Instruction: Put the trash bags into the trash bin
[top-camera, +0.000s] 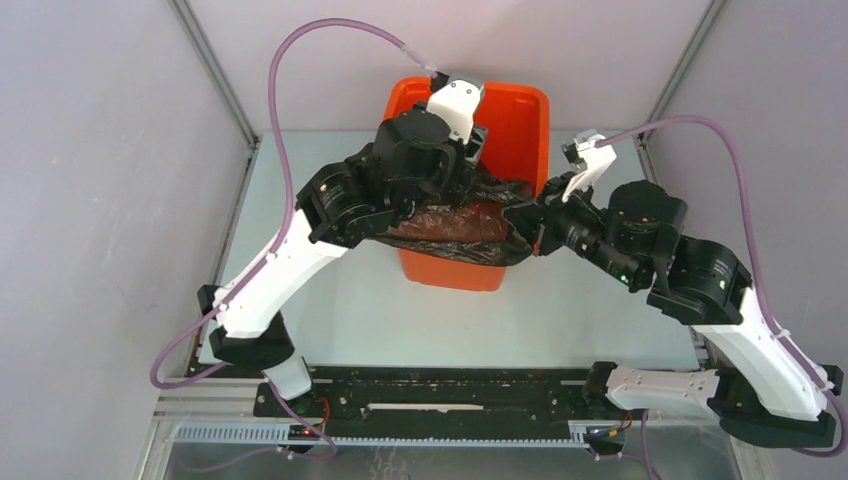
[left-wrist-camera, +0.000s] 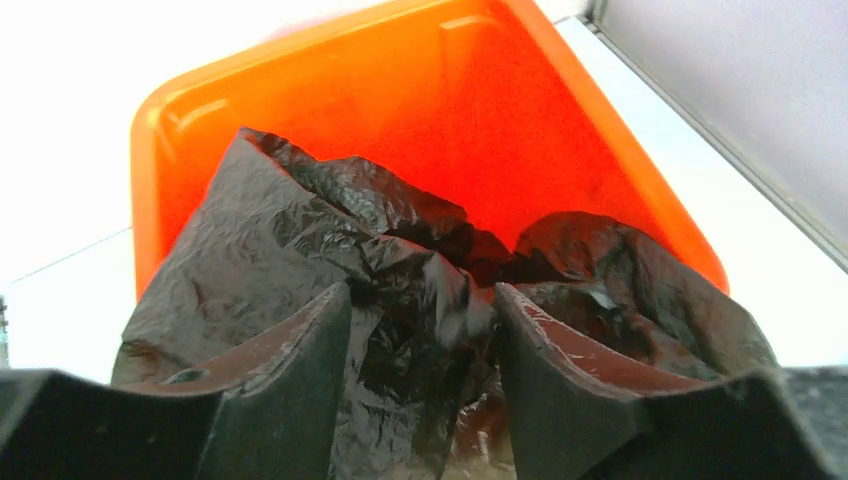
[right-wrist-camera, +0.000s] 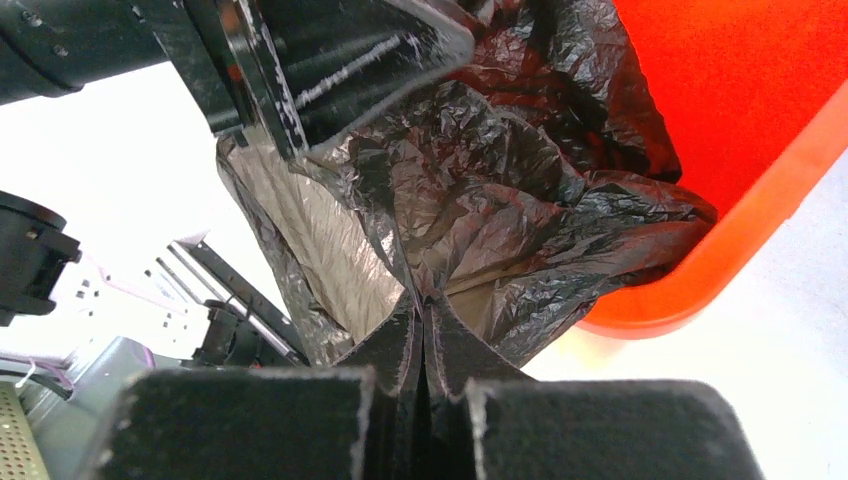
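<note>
Trash bag (top-camera: 455, 222) bunched over trash bin (top-camera: 522, 112) mouth. Right gripper (right-wrist-camera: 425, 305) fingers pressed together, pinching film. Left gripper (left-wrist-camera: 422, 300) fingers spread, film bunched between.

Left pincer (left-wrist-camera: 422, 300) angled downward, fingers spread apart. Right pincer (right-wrist-camera: 422, 312) reaching inward, fingers pressed fully together.

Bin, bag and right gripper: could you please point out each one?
bin (top-camera: 520, 115): top external view, bare orange inner wall.
bag (left-wrist-camera: 260, 240): left wrist view, wrinkled left fold.
right gripper (right-wrist-camera: 424, 318): right wrist view, between its shut fingertips, pinching the bag.
</note>
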